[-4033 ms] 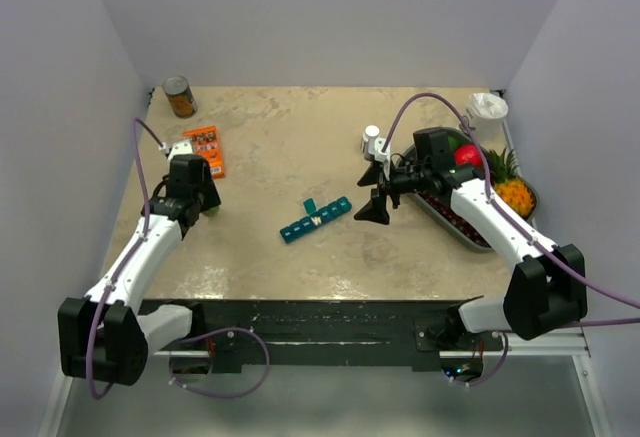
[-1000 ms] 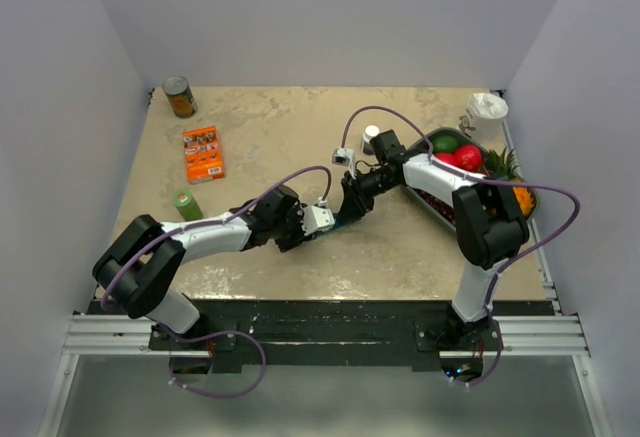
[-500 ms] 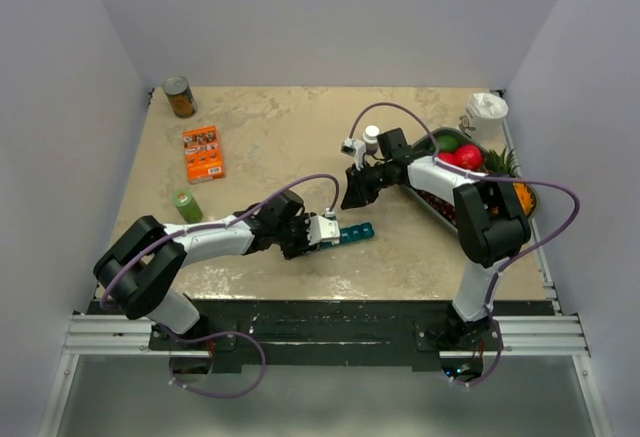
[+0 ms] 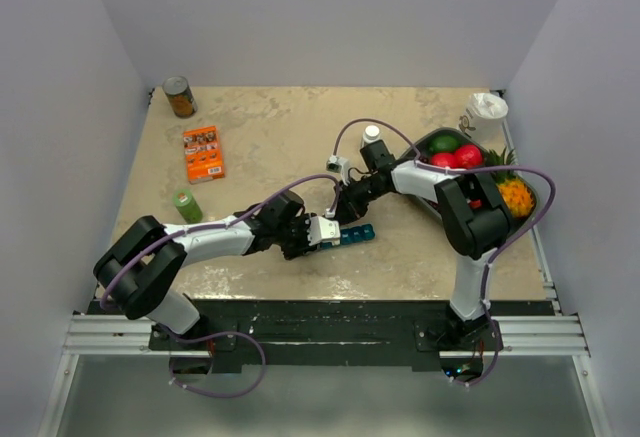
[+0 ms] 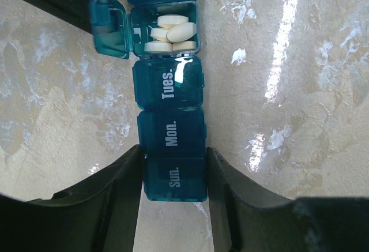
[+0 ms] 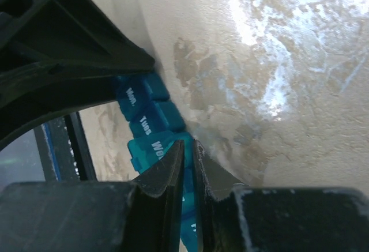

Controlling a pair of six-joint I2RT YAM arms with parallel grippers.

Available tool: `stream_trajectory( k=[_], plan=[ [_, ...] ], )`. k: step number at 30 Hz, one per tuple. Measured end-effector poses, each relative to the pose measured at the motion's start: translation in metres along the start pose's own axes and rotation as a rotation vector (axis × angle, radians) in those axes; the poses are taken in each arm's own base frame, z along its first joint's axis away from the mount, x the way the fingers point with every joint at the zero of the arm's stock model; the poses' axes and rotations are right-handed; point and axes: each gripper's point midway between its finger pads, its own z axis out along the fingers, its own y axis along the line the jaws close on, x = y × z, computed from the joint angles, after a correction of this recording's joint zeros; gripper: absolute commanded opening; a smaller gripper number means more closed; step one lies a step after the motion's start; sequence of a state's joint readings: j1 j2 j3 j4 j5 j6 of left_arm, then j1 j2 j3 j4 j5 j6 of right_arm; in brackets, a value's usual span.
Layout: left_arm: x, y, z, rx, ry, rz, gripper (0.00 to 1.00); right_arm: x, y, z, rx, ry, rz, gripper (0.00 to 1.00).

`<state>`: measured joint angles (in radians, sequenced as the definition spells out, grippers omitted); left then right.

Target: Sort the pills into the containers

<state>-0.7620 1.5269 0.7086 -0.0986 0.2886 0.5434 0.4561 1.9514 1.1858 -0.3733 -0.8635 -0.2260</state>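
Toward the near edge of the table point(image 4: 270, 127), about mid-width: teal pill organiser point(image 5: 170, 85) lies flat on the mottled beige top, its long axis running from the left arm's claw out to the right.

Left gripper point(image 5: 173, 154) is roughly half spread and clamped across the organiser's end, one dark finger against each long side of the Sun. compartment. Lids marked Sun., Mon. and Tues. are down. The next compartment along stands open, its lid point(image 5: 106, 24) flipped out sideways, with several pale oval pills point(image 5: 173, 32) heaped inside. The lid beyond it is down and cut off at the top of the left wrist view.

Right gripper point(image 6: 187, 145) comes in from the far side, tips pointing down at the organiser by the Wed. lettering. Its jaws are drawn together to a hairline slit; cannot tell whether anything is pinched there, nor whether the tips touch the organiser.

Elsewhere, overhead view:
- food can point(image 4: 179, 97) at the far left corner
- orange box point(image 4: 203, 151) and small green cylinder point(image 4: 183, 202) down the left side, well apart from the organiser
- small bottle with white cap point(image 4: 372, 135) just behind the right arm's wrist
- grey tray point(image 4: 436, 212) of fruit along the right edge
- white cup point(image 4: 487, 107) at the far right corner
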Motion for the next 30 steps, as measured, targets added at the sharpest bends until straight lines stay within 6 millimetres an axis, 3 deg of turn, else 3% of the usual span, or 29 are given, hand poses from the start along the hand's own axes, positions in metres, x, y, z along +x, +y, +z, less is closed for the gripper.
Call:
stream_trajectory(
  k=[15, 22, 30],
  plan=[
    [0.0, 0.003, 0.002, -0.019, 0.015, -0.029, 0.17, 0.01, 0.025, -0.006, -0.106, 0.085, -0.115, 0.13],
    [-0.004, 0.01, 0.006, -0.034, 0.025, -0.068, 0.17, 0.02, 0.021, 0.001, -0.073, 0.142, -0.091, 0.13],
    [-0.004, 0.01, 0.006, -0.037, 0.026, -0.08, 0.16, 0.015, 0.02, 0.006, -0.059, 0.149, -0.047, 0.13]
  ],
)
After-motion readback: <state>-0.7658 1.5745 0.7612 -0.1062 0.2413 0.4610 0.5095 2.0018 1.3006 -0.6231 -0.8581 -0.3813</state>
